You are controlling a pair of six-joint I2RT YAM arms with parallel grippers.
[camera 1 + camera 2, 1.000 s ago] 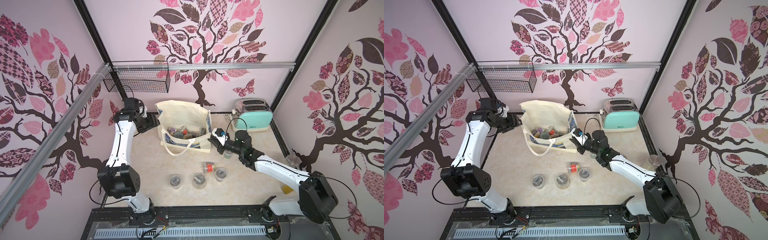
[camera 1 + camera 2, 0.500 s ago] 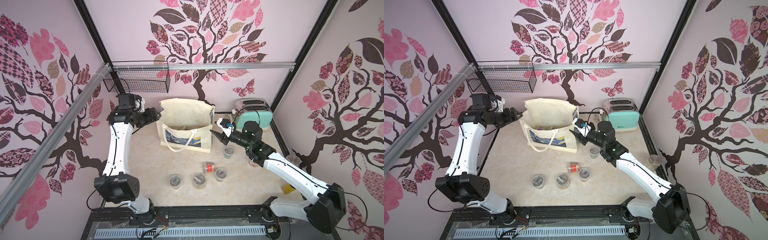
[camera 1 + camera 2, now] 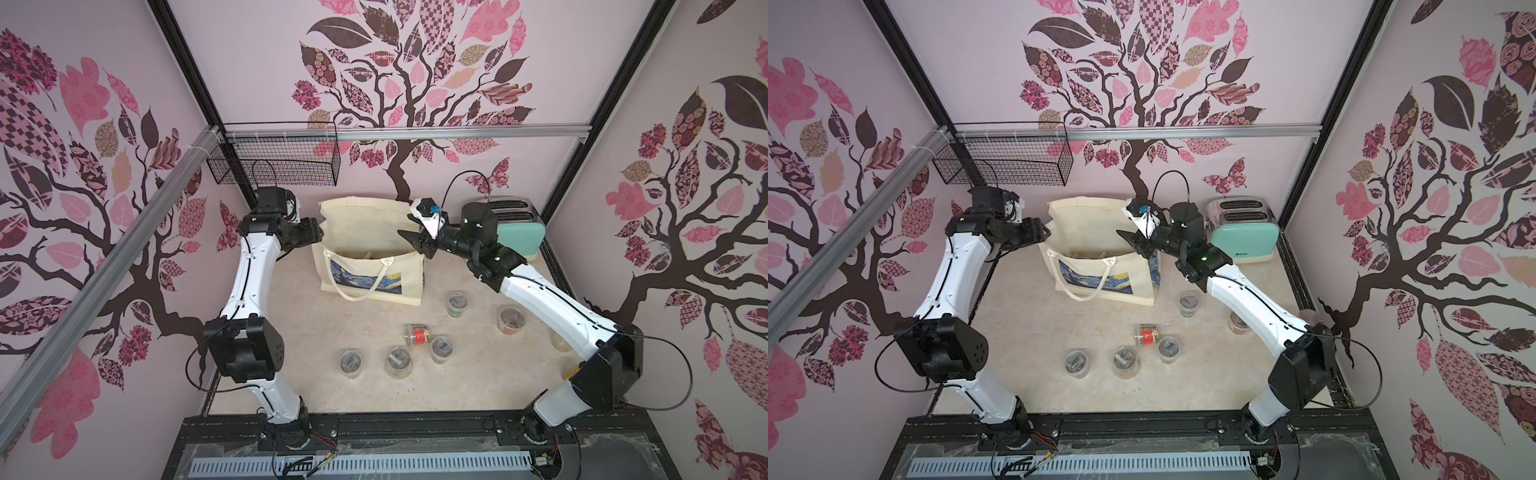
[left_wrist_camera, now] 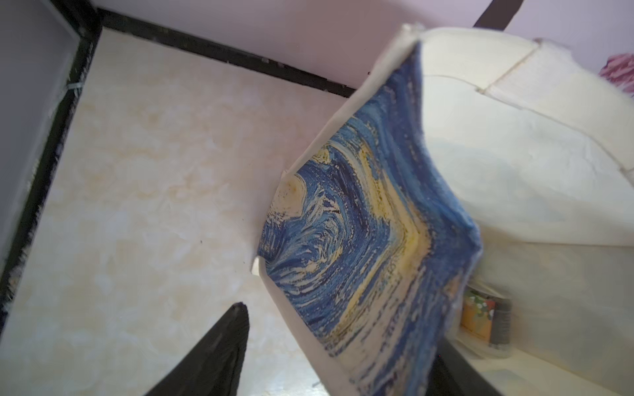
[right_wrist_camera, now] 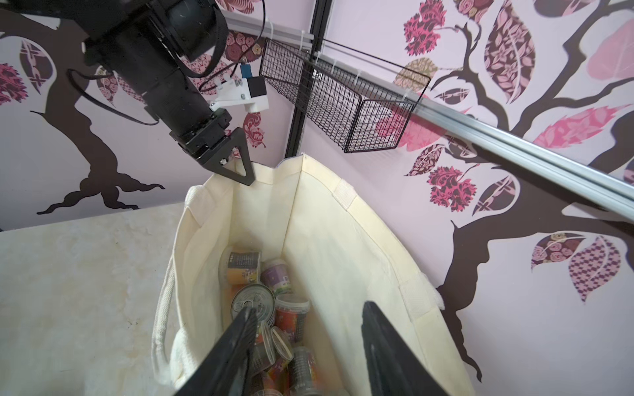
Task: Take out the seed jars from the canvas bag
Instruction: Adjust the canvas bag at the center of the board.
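Bright, even, diffuse light w/ soft shadows only. Top views sharp, wide-angle bowing at frame edges. Left wrist view soft: canvas bag point(image 4: 360, 240) blurred, esp. lower right.

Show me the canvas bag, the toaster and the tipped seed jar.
canvas bag point(image 3: 399, 284): in a top view, printed front panel.
toaster point(image 3: 525, 235): in a top view, mint side.
tipped seed jar point(image 3: 419, 335): in a top view, red label.

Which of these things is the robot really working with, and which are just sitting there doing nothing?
For the job:
- canvas bag
- seed jars inside it
- more jars already out on the table

Just lying about:
- mint toaster
- black wire basket on the wall rail
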